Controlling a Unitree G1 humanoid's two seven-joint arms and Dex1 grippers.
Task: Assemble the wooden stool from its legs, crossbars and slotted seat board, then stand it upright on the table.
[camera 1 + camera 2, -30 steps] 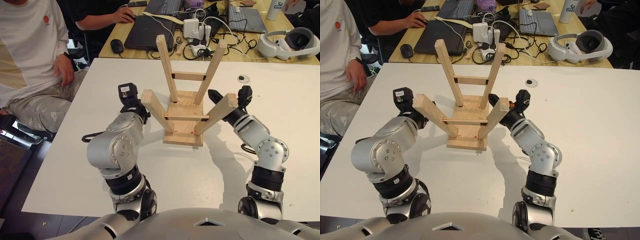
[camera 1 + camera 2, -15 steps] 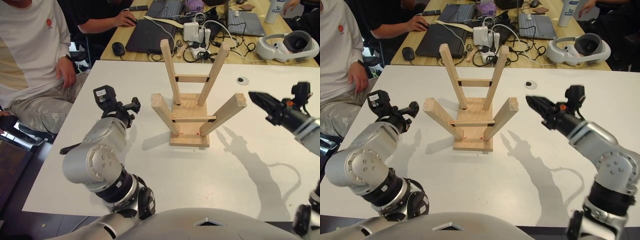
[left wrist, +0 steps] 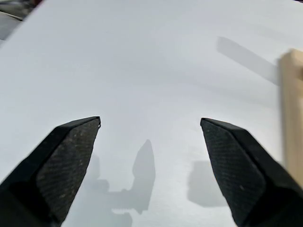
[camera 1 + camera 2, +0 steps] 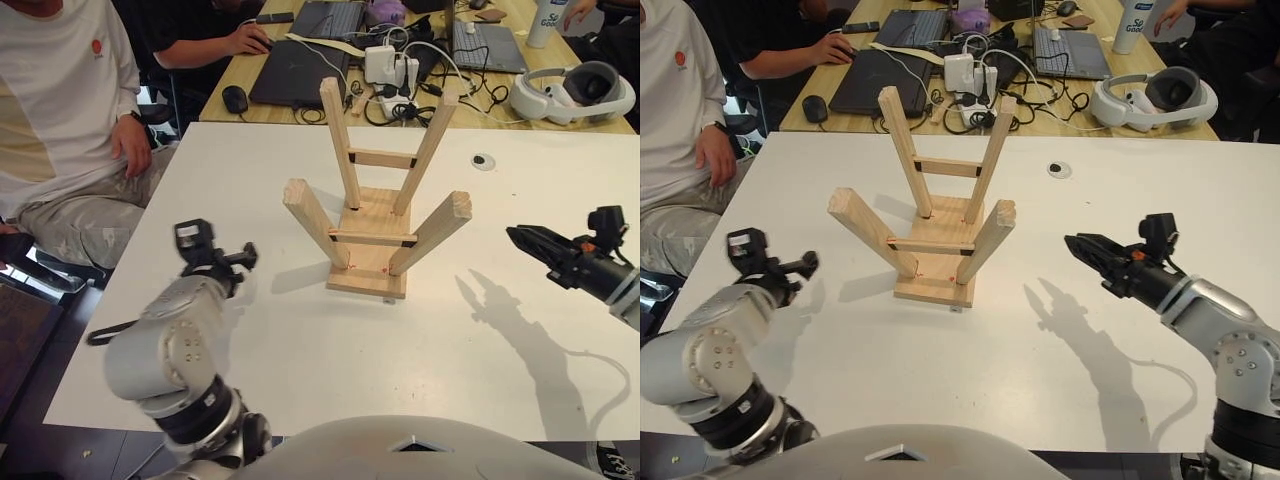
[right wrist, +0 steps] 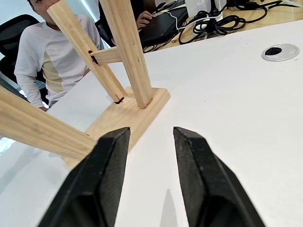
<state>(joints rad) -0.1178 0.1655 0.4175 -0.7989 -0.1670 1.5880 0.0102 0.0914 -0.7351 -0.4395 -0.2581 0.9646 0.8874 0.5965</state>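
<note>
Wooden stool (image 4: 372,232) assembled, upside down: seat on white table, four legs up.

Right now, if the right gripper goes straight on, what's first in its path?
Probably the stool, at its seat board's edge by the closest leg; bare table lies between. Height is hard to judge.

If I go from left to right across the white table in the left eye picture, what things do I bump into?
left gripper → upside-down wooden stool → small googly eye → right gripper
</note>
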